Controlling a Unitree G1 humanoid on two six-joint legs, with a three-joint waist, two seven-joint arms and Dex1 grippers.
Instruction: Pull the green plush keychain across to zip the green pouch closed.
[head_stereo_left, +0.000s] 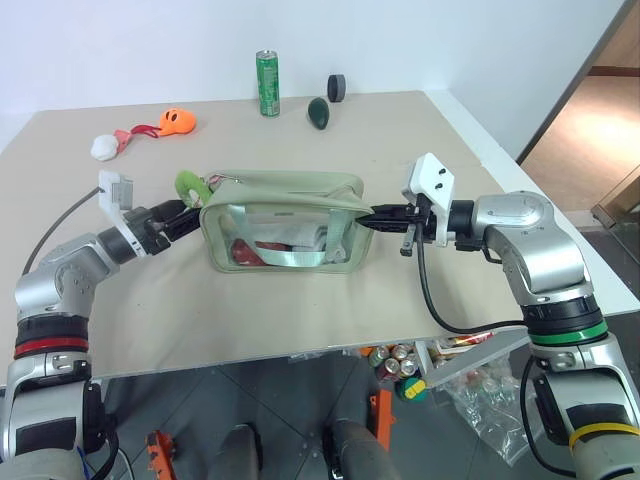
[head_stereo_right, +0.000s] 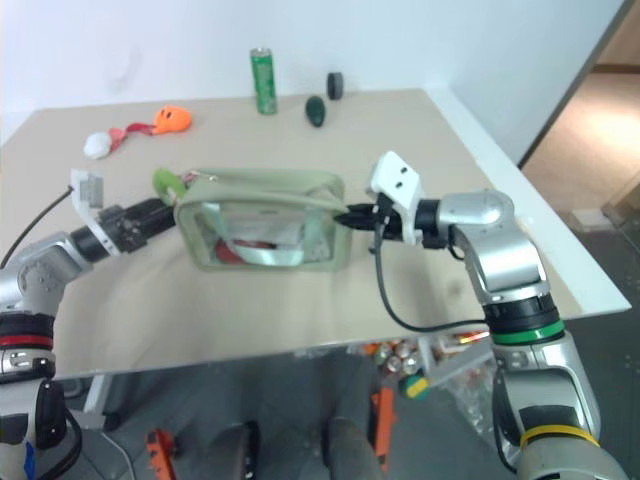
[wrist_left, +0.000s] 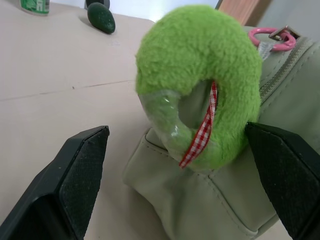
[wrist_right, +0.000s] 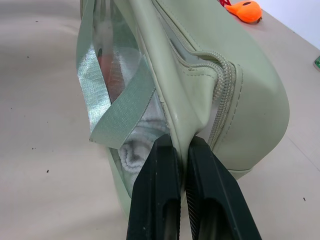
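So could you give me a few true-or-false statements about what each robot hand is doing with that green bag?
1. The right end effector pinches a fold at the end of the green pouch. True.
2. The left end effector is clamped shut on the green plush keychain. False: it is open, a finger on either side of the plush.
3. The soda can lies on its side. False: it stands upright.
4. The orange plush lies on the table behind the pouch. True.
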